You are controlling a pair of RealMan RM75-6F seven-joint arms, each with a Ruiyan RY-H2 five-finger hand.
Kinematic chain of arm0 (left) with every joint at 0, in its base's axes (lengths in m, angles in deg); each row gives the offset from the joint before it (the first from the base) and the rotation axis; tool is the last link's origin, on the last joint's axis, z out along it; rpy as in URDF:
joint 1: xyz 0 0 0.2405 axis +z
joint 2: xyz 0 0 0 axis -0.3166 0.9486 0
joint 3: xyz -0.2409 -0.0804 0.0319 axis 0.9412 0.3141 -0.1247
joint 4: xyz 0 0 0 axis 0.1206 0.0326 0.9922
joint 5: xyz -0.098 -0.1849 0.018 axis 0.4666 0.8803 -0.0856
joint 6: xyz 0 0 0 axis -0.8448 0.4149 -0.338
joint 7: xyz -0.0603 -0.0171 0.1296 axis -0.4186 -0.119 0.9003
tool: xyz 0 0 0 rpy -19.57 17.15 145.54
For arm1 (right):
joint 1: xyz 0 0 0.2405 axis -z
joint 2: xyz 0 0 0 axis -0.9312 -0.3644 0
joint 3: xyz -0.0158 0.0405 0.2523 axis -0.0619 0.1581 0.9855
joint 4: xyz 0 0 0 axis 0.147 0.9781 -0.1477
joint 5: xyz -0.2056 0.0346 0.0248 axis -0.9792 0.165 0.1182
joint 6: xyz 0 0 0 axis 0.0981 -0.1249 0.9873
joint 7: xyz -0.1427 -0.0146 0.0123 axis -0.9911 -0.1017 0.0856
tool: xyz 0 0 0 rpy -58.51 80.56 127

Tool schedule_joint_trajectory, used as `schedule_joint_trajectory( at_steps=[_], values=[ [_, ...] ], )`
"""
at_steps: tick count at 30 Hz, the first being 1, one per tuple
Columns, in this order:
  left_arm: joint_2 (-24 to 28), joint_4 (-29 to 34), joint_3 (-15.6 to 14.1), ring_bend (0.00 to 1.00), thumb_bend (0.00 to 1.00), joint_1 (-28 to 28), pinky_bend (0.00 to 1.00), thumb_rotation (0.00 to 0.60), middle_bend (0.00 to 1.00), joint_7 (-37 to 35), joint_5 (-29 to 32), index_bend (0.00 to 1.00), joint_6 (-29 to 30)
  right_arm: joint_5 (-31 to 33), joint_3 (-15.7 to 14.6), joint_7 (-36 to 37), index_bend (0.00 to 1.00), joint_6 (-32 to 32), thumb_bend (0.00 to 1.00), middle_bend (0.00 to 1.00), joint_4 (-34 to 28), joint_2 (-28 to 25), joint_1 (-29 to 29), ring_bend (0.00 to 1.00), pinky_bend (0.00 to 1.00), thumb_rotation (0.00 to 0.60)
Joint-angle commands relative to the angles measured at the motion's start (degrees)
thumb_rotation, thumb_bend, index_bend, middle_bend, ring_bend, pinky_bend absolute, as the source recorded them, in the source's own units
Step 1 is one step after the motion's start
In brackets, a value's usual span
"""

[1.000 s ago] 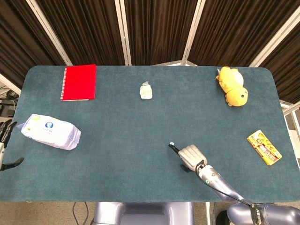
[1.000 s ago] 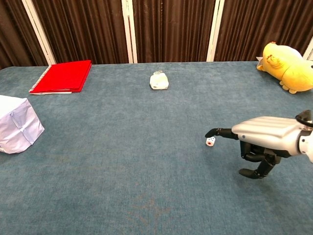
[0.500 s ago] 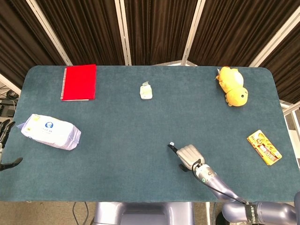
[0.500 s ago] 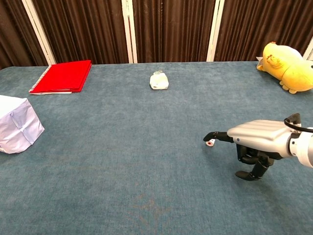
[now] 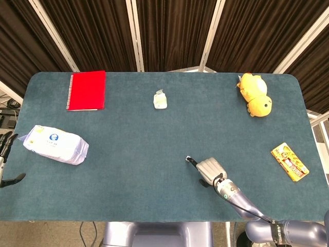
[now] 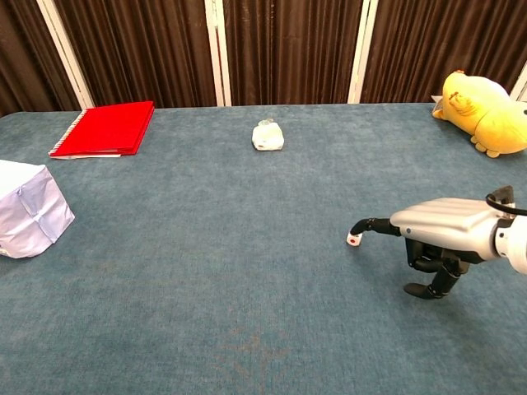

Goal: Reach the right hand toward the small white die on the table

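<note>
The small white die (image 5: 188, 157) (image 6: 353, 240) lies on the blue table, a little in front of and right of the middle. My right hand (image 5: 211, 169) (image 6: 440, 230) hovers low just right of it, palm down. One finger stretches out to the die, its tip at the die's upper edge; whether they touch I cannot tell. The other fingers curl under the palm, the thumb hangs apart, and nothing is held. My left hand (image 5: 4, 146) shows only in the head view, off the table's left edge, with its fingers spread and nothing in them.
A red notebook (image 5: 86, 90) lies at the back left and a white tissue pack (image 5: 55, 144) at the left. A small white packet (image 5: 160, 100) sits at the back middle, a yellow plush toy (image 5: 254, 94) at the back right, and a snack packet (image 5: 290, 161) near the right edge.
My right hand edged left toward the die, then drew back slightly to the right. Its outstretched fingertip stays at the die, which has hardly moved.
</note>
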Motion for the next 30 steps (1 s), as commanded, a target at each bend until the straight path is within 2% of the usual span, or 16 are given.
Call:
schedule_joint_trajectory(
  at_steps=[1, 14, 22, 26, 30],
  values=[
    [-0.02, 0.00, 0.00, 0.00, 0.00, -0.03, 0.00, 0.600, 0.00, 0.01, 0.06, 0.00, -0.06, 0.24, -0.26, 0.16, 0.06, 0.28, 0.42, 0.95, 0.41, 0.07, -0.15, 0.88, 1.00, 0.600],
    [-0.05, 0.02, 0.02, 0.00, 0.00, -0.11, 0.00, 0.600, 0.00, 0.12, 0.29, 0.00, -0.22, -0.52, -2.77, 0.31, 0.08, 1.25, 0.42, 0.95, -1.39, -0.53, -0.37, 0.88, 1.00, 0.600],
    [-0.07, 0.17, -0.12, 0.00, 0.00, -0.08, 0.00, 0.600, 0.00, 0.38, 0.07, 0.00, -0.14, -3.55, -4.42, -0.27, 0.08, -0.34, 0.42, 0.95, -4.71, -2.10, 0.17, 0.88, 1.00, 0.600],
    [-0.01, 0.26, -0.12, 0.00, 0.00, -0.02, 0.00, 0.600, 0.00, 0.29, 0.02, 0.00, -0.01, -5.43, -4.33, 0.26, 0.08, -1.83, 0.42, 0.95, -6.57, -3.13, 0.62, 0.88, 1.00, 0.600],
    [0.13, 0.36, -0.16, 0.00, 0.00, 0.07, 0.00, 0.600, 0.00, -0.03, -0.11, 0.00, 0.15, -9.43, -3.93, 1.71, 0.08, -5.12, 0.42, 0.95, -10.51, -6.38, 1.73, 0.88, 1.00, 0.600]
  ],
)
